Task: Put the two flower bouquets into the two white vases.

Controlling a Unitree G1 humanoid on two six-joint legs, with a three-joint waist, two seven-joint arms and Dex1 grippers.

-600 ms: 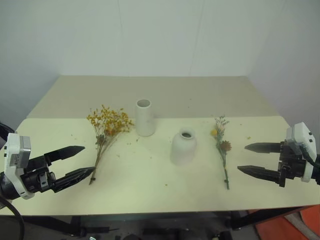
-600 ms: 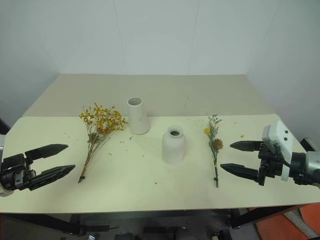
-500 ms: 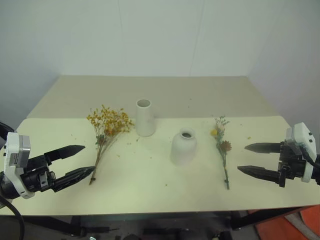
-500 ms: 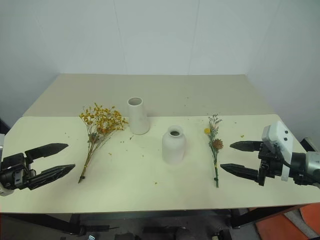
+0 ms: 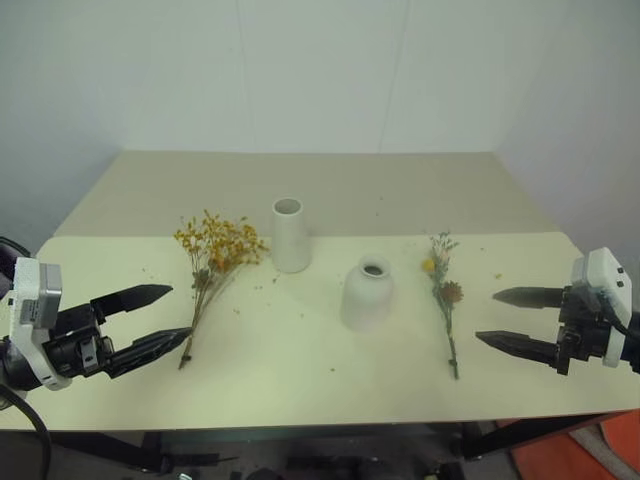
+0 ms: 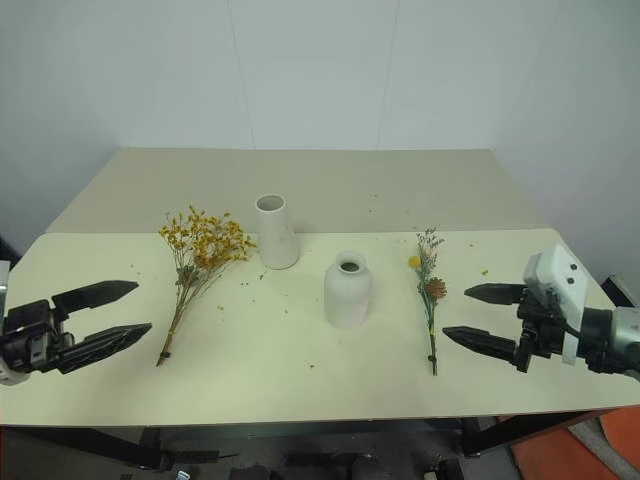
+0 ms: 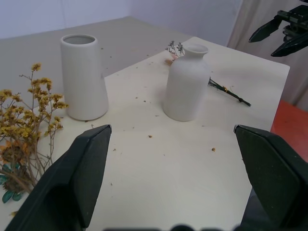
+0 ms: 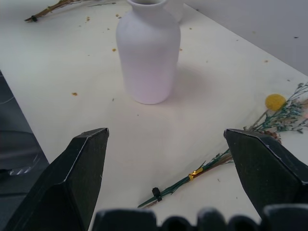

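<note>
The bushy yellow-orange bouquet (image 5: 216,249) lies flat on the table's left side, its stem end pointing toward the front edge. My left gripper is open and empty, just short of the stem. The tall white vase (image 5: 289,235) stands upright at centre. The squat white vase (image 5: 367,293) stands to its right and nearer. Right of it lies the sparser bouquet (image 5: 443,290), with a yellow ball and a brown cone. My right gripper (image 5: 487,317) is open and empty, a short way right of its stem (image 8: 192,175).
The pale yellow table (image 5: 300,375) carries scattered dried flower crumbs around the bouquets. A beige stretch (image 5: 330,180) runs behind it to a white wall. An orange-red thing (image 5: 600,450) sits low on the floor past the front right corner.
</note>
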